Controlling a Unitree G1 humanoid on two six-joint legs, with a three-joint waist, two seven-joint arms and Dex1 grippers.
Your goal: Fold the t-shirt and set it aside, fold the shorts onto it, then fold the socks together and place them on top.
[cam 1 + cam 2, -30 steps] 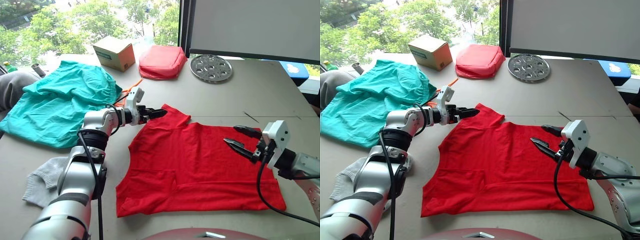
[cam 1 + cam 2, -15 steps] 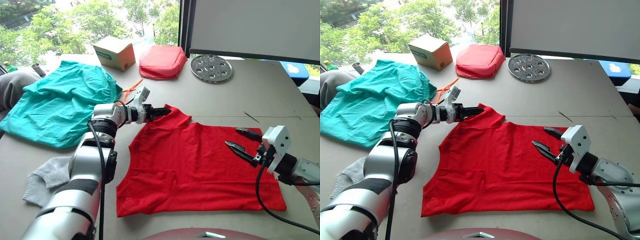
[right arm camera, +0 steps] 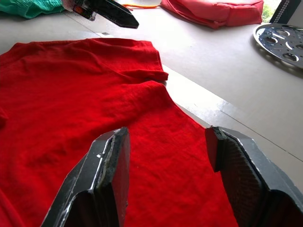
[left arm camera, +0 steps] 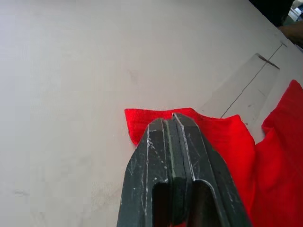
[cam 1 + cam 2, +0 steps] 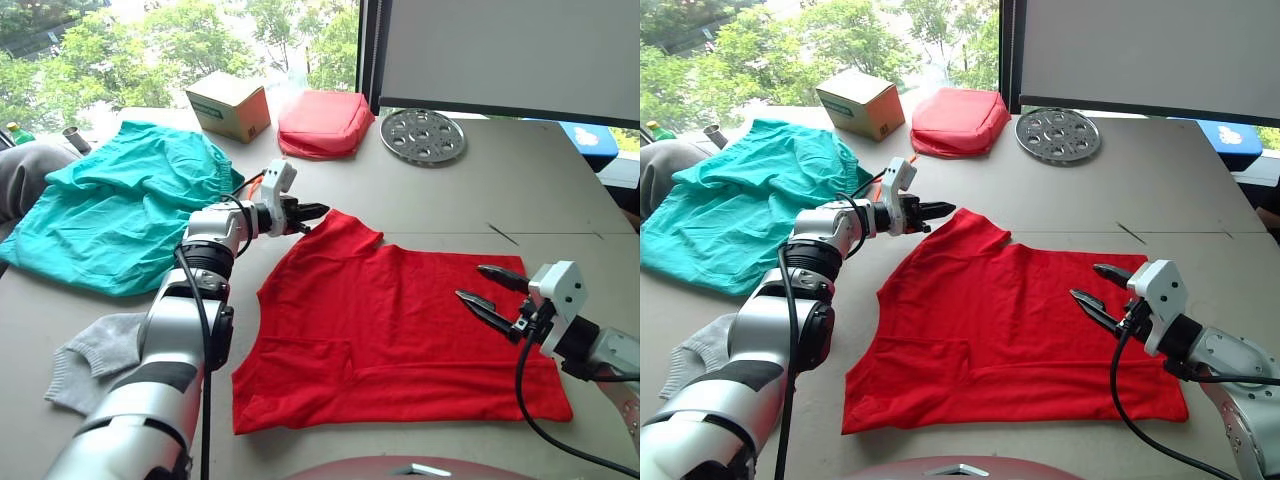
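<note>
The red t-shirt [image 5: 400, 320] lies flat in the middle of the table, its near side folded over. My left gripper [image 5: 312, 210] is shut, its tips just at the corner of the far sleeve [image 4: 151, 120]. No cloth hangs from it in the right wrist view. My right gripper [image 5: 490, 288] stands open, low over the shirt's right part, with nothing between its fingers [image 3: 109, 170]. The teal shorts [image 5: 120, 210] lie crumpled at the far left, their orange drawstring [image 5: 262, 180] trailing toward my left arm. The grey socks [image 5: 90, 355] lie at the near left.
A cardboard box [image 5: 230, 105], a red padded pouch [image 5: 325, 122] and a round metal disc with holes [image 5: 423, 135] stand along the back of the table. Grey cloth [image 5: 20, 175] sits at the far left edge. Bare table [image 5: 480, 195] lies behind the shirt.
My left gripper has gone from open to shut and has drawn back a little from over the sleeve. The right gripper has drifted slightly nearer, still open. The shirt lies as before.
</note>
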